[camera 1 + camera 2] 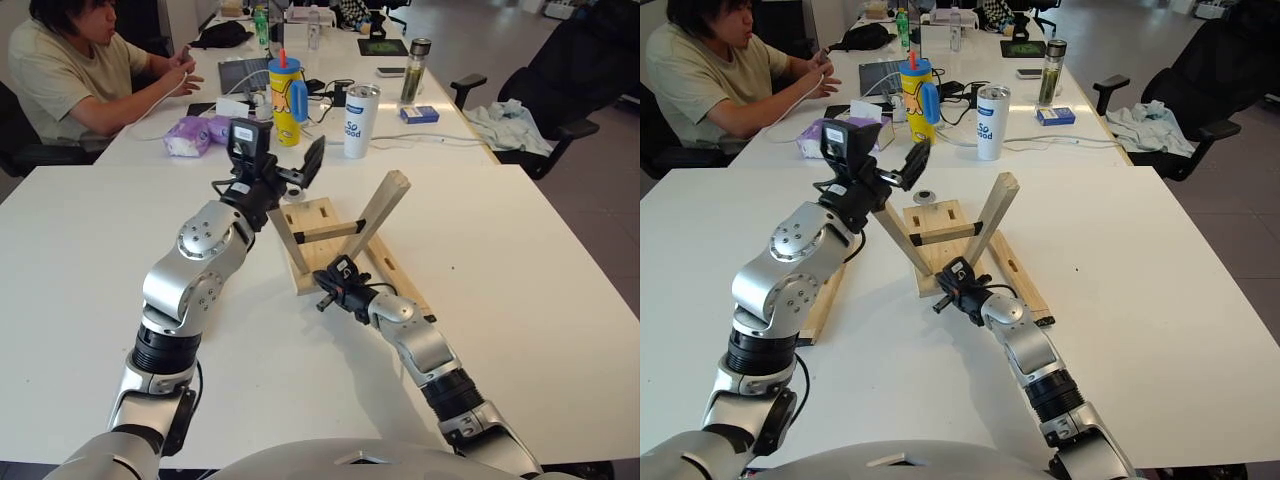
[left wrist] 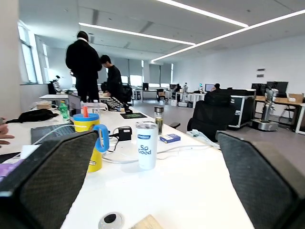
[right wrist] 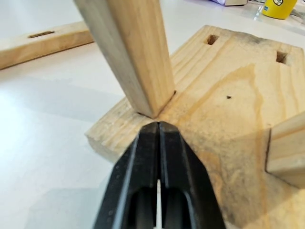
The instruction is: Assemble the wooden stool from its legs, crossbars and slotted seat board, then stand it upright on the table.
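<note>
The closed right gripper (image 3: 158,131) is at the base of the pale wooden leg (image 3: 128,52) seated in the slotted seat board (image 3: 228,100); left gripper (image 2: 152,176) gapes.

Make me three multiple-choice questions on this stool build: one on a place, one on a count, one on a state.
1. Where is the right gripper?
A) at a leg base on the seat board
B) at a leg's top end
C) raised high above the board

2. How many legs stand in the seat board?
A) one
B) two
C) four

3. The left gripper jaws are:
A) shut on a leg
B) shut on the seat board
C) open and empty

Answers:
1 A, its shut jaws point at where the leg enters the board.
2 B, two tilted legs are joined by a crossbar.
3 C, the jaws stand wide apart with nothing between them.
</note>
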